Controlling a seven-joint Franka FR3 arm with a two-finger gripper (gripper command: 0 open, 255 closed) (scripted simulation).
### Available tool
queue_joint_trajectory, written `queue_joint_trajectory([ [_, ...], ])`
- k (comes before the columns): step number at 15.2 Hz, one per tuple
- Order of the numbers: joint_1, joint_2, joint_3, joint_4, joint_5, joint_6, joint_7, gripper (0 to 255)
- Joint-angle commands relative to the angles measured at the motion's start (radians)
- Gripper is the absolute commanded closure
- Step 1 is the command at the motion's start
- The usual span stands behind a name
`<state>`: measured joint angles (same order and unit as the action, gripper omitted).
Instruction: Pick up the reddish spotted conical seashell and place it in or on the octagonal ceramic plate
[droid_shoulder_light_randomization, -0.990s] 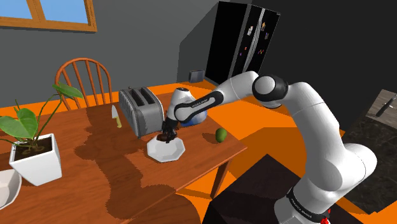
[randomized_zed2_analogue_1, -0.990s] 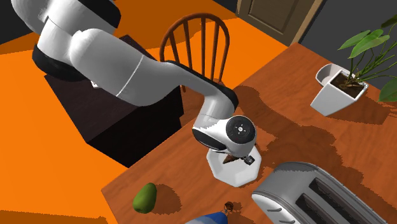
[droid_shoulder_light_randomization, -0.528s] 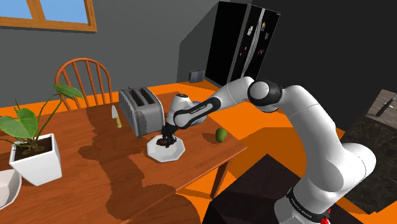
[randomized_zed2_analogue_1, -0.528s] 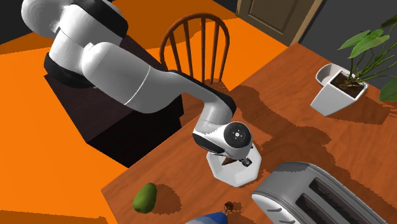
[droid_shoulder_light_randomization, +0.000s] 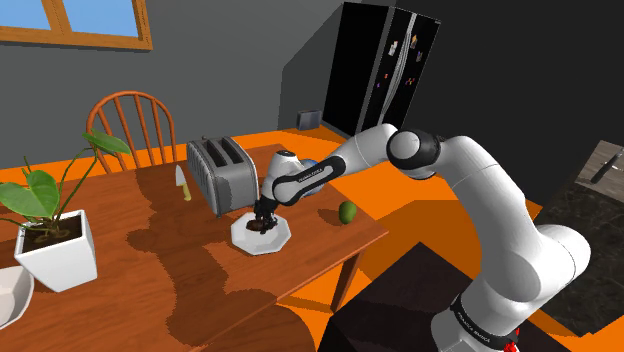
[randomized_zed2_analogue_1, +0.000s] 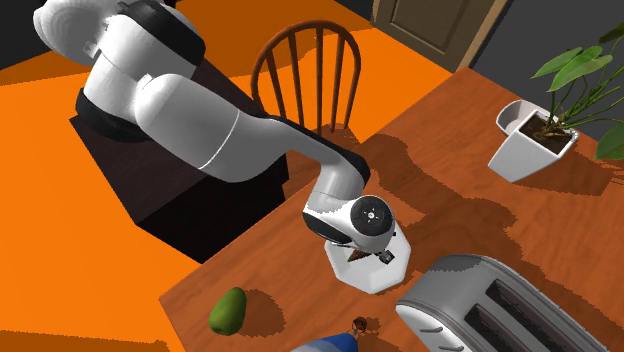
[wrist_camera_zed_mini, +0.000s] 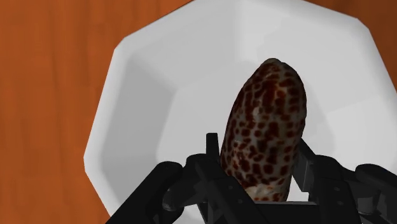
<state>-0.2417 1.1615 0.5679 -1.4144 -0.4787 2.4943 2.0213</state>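
The reddish-brown spotted seashell (wrist_camera_zed_mini: 267, 124) is clasped between my black fingers (wrist_camera_zed_mini: 213, 151), its pointed end towards the plate. My gripper (wrist_camera_zed_mini: 259, 167) is shut on it. The white octagonal plate (wrist_camera_zed_mini: 137, 89) lies directly beneath. In the shoulder view the gripper (droid_shoulder_light_randomization: 263, 214) hangs low over the plate (droid_shoulder_light_randomization: 278, 240) on the wooden table, with the shell (droid_shoulder_light_randomization: 258, 226) just at the plate's hollow. In the second exterior view the hand covers only the upper left part of the plate (randomized_zed2_analogue_1: 372, 279), and the shell's tip (randomized_zed2_analogue_1: 357, 253) peeks out beneath it.
A grey toaster (droid_shoulder_light_randomization: 222, 172) stands right behind the plate. A green fruit (droid_shoulder_light_randomization: 347, 211) lies near the table's edge. A knife (droid_shoulder_light_randomization: 182, 183), a potted plant (droid_shoulder_light_randomization: 58, 248) and a white bowl (droid_shoulder_light_randomization: 10, 295) are further off. A wooden chair (droid_shoulder_light_randomization: 130, 125) stands at the far side.
The hand has come down closer to the plate with the shell still in its fingers; the elbow has dropped a little too.
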Motion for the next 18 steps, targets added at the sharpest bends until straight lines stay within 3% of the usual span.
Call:
queue_joint_trajectory([
  [1, 0.0, 0.0, 0.0, 0.0, 0.0, 0.0, 0.0, 255],
  [2, 0.0, 0.0, 0.0, 0.0, 0.0, 0.0, 0.0, 0],
  [7, 0.0, 0.0, 0.0, 0.0, 0.0, 0.0, 0.0, 0],
  [11, -0.057, -0.11, 0.039, -0.085, 0.02, -0.038, -0.003, 0],
  [18, -0.057, -0.11, 0.039, -0.085, 0.02, -0.038, -0.003, 0],
])
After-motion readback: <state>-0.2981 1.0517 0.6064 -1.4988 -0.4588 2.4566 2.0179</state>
